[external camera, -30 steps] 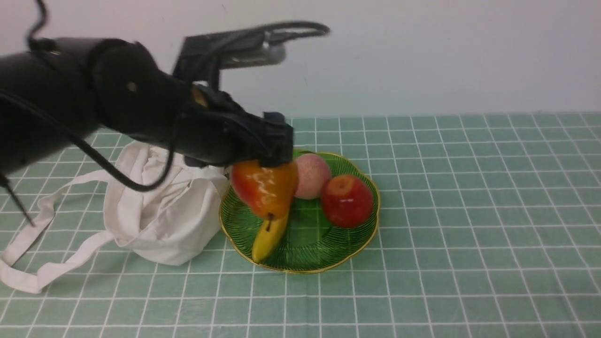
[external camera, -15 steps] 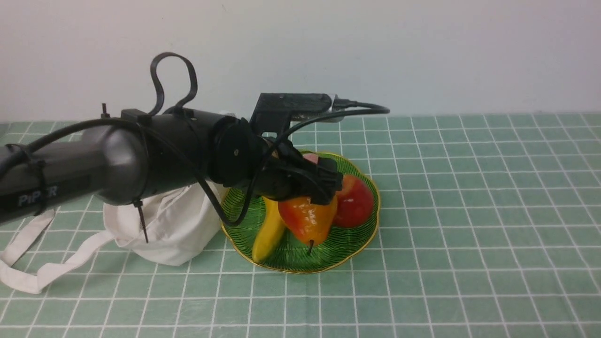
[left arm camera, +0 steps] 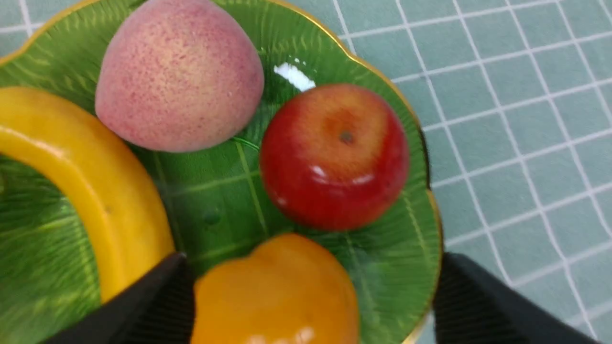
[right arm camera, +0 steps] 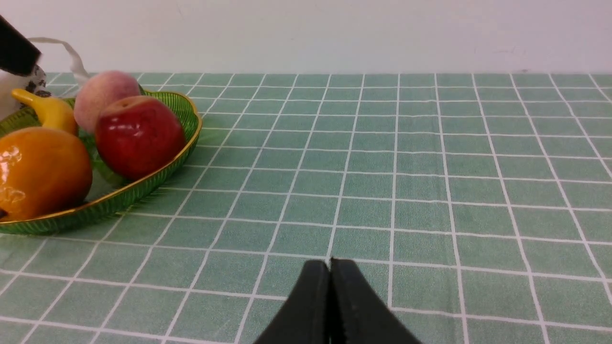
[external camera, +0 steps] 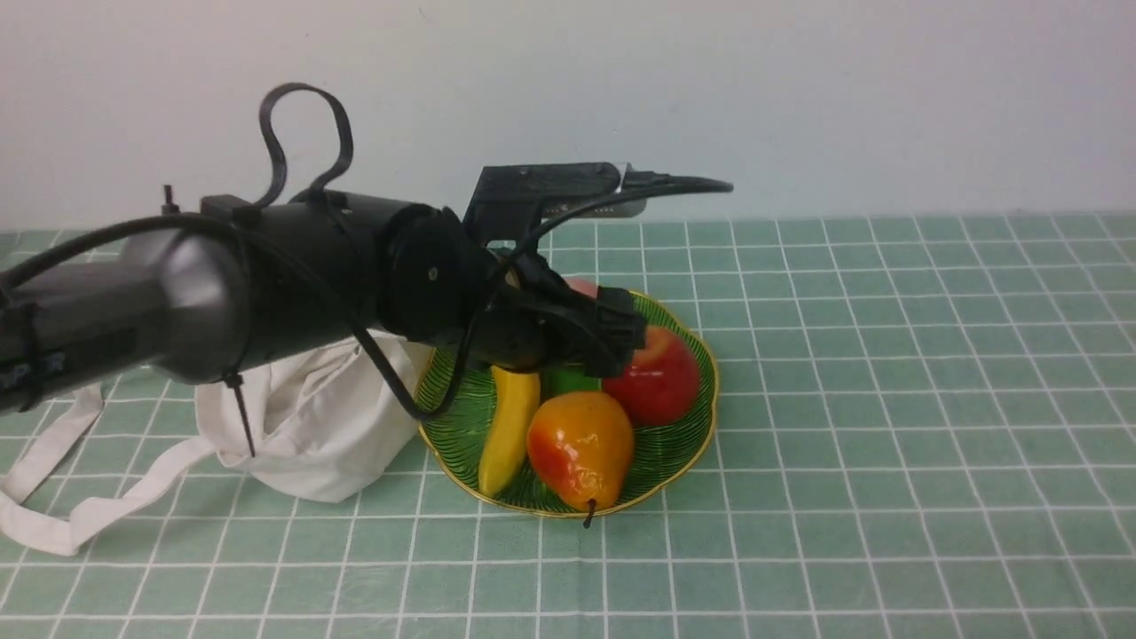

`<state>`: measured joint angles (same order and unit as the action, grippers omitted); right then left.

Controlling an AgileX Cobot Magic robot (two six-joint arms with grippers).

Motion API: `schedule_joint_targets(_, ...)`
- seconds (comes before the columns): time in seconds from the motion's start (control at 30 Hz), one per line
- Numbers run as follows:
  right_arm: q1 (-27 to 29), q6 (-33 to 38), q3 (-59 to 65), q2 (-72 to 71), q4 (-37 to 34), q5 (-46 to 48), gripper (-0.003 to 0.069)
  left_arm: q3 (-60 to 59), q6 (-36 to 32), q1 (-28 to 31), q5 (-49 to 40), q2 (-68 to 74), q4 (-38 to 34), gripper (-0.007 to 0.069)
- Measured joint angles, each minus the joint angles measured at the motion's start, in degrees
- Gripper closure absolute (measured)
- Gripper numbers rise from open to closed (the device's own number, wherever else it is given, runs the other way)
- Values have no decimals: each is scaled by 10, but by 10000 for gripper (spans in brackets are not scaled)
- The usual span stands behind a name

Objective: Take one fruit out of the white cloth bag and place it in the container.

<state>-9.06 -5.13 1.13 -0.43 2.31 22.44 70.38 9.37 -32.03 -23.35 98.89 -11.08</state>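
Observation:
The orange-yellow fruit (external camera: 581,448) with a red blush lies on the green glass plate (external camera: 707,390) at its near edge, stem toward me and free of any grip. My left gripper (external camera: 614,342) hovers just above and behind it, open. In the left wrist view its fingers (left arm camera: 158,296) stand wide apart on either side of the fruit (left arm camera: 277,291) without touching it. The white cloth bag (external camera: 302,426) slumps left of the plate, partly hidden by the left arm. My right gripper (right arm camera: 330,262) is shut and empty over bare cloth to the right of the plate (right arm camera: 143,188).
On the plate also lie a yellow banana (external camera: 510,426), a red apple (external camera: 661,382) and a pink peach (left arm camera: 179,76), the peach mostly hidden behind the arm in the front view. The bag's straps (external camera: 53,497) trail toward the front left on the green checked tablecloth.
The left gripper carried the fruit from beside the bag over the plate, lowered it, and let it go. The fruit now rests on the plate's near side, and the gripper hovers just above and behind it.

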Motion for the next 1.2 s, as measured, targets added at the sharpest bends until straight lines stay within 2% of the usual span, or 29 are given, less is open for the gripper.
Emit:
schedule_joint_targets(0.03,0,0,0,0,0,0,674,0,0,0,-11,-6,1,88)
schedule_joint_targets(0.07,0,0,0,0,0,0,674,0,0,0,-36,-28,5,181)
schedule_joint_targets(0.13,0,0,0,0,0,0,674,0,-1,0,-54,-50,11,272)
schedule_joint_targets(0.17,0,0,0,0,0,0,674,0,-5,0,-83,-83,29,406)
schedule_joint_targets(0.2,0,0,0,0,0,0,674,0,-6,0,-96,-101,39,473)
schedule_joint_targets(0.23,0,0,0,0,0,0,674,0,-6,0,-102,-116,44,501)
schedule_joint_targets(0.27,0,0,0,0,0,0,674,0,-10,0,-126,-159,69,576)
schedule_joint_targets(0.3,0,0,0,0,0,0,674,0,-10,0,-141,-182,86,600)
schedule_joint_targets(0.53,0,0,0,0,0,0,674,-35,-10,0,-257,-375,191,632)
schedule_joint_targets(0.67,0,0,0,0,0,0,674,-152,-10,0,-268,-521,210,632)
schedule_joint_targets(0.73,0,0,0,0,0,0,674,-242,-4,0,-230,-599,204,632)
schedule_joint_targets(0.83,0,0,0,0,0,0,674,-311,11,0,-184,-660,202,632)
schedule_joint_targets(1.0,0,0,0,0,0,0,674,-472,42,0,-34,-810,200,632)
schedule_joint_targets(1.2,0,0,0,0,0,0,674,-549,46,0,11,-887,200,632)
